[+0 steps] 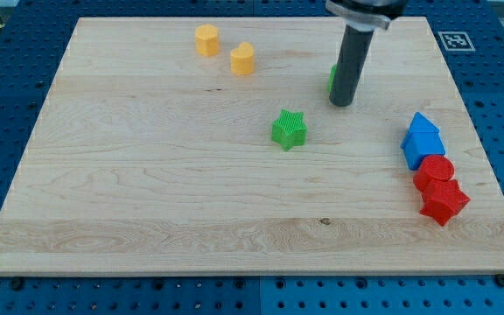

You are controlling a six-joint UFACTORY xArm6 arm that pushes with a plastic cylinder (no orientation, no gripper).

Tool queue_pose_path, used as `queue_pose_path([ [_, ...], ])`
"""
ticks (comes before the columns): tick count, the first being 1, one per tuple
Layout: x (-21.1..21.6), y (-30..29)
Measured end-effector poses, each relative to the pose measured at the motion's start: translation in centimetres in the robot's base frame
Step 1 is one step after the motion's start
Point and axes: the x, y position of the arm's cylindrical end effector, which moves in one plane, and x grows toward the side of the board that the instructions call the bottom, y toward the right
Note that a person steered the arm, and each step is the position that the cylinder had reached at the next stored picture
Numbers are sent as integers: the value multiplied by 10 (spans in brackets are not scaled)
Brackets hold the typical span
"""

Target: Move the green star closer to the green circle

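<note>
My tip rests on the counter up and to the view's right of the green star, apart from it, with bare wood between the two. There is no hand on this rig, only the straight dark rod, so nothing can be wide, narrow or holding; the tip touches no block that I can be sure of. Just behind the rod, at its left edge, a sliver of green shows: that is the green circle, mostly hidden, and I cannot tell whether the rod touches it. The star sits down and to the view's left of that circle, near but clearly separate. Farther from the star, toward the view's top left, stand two yellow blocks, one higher and one closer to the star; their shapes are hard to make out. Well to the star's right, near the counter's right edge, a blue block stands above a red circle and a red star, the three packed close together. As I judge it, the task is hardly under way: the star lies untouched and the gap to the circle is open. What is left is to bring the tip round to the star's lower-left side and push it up and rightward toward the circle.
</note>
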Motion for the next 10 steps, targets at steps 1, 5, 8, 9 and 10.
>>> queue_pose_path([
  [1, -41, 2],
  [5, 105, -23],
  [8, 116, -95],
  [9, 88, -73],
  [10, 53, -66],
])
